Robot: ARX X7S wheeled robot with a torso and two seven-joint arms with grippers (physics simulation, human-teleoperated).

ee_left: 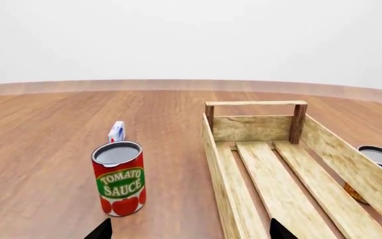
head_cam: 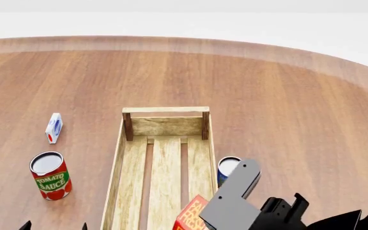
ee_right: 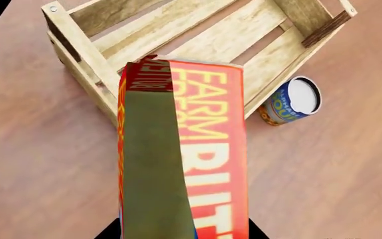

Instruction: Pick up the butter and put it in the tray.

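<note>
Between the fingers of the right gripper (ee_right: 184, 231) sits the butter (ee_right: 208, 149), a red-orange carton lettered "FARM FRESH" in yellow and white; the gripper is clamped on it, its dark fingertips showing at the bottom edge of the right wrist view. The carton hangs above the near end of the tray (head_cam: 132, 187), a light-wood slatted crate with darker corner posts, and no part of it touches the slats. Just beside the gripper, outside the tray's right wall, stands a blue-labelled can (ee_right: 290, 101) with a grey lid. Across the tray from the right gripper, the left gripper (ee_left: 189, 230) hangs with its fingertips spread wide and nothing between them. Ahead of it stands a tomato sauce can (ee_left: 120, 178), and beyond that a small white carton (ee_left: 117, 132), lying flat on the wooden table (head_cam: 286, 105).
</note>
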